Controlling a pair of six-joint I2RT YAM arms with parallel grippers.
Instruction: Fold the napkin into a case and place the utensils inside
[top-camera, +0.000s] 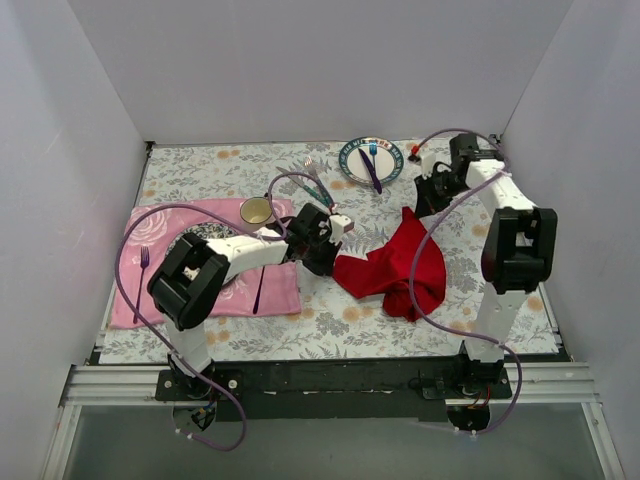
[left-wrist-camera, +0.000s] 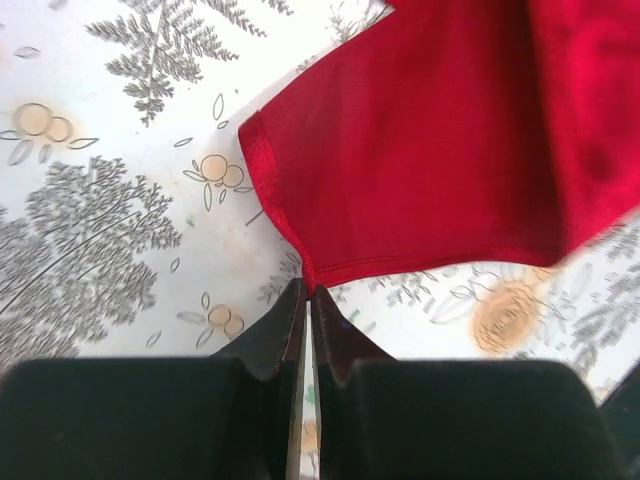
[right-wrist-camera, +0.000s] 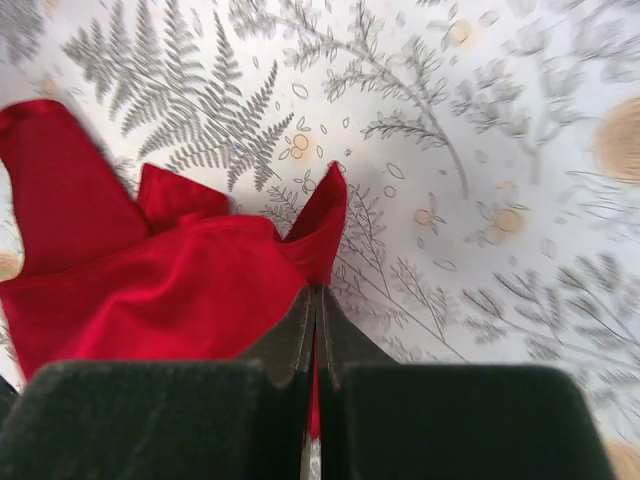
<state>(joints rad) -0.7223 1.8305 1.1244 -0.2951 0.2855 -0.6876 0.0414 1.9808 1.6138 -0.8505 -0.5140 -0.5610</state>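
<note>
The red napkin (top-camera: 395, 265) lies crumpled and partly lifted on the floral tablecloth, right of centre. My left gripper (top-camera: 328, 258) is shut on its left corner; in the left wrist view the fingertips (left-wrist-camera: 308, 292) pinch the hemmed corner of the cloth (left-wrist-camera: 430, 150). My right gripper (top-camera: 422, 200) is shut on the napkin's far corner; in the right wrist view the cloth (right-wrist-camera: 180, 290) runs between the closed fingers (right-wrist-camera: 317, 295). The fork and knife with teal-green handles (top-camera: 319, 182) lie on the tablecloth behind the left gripper.
A pink placemat (top-camera: 135, 250) at the left holds a dark plate (top-camera: 185, 243), a purple fork (top-camera: 143, 268) and a purple utensil (top-camera: 258, 290). A small bowl (top-camera: 257, 210) stands at its far edge. A plate (top-camera: 353, 170) at the back holds a blue fork and purple knife.
</note>
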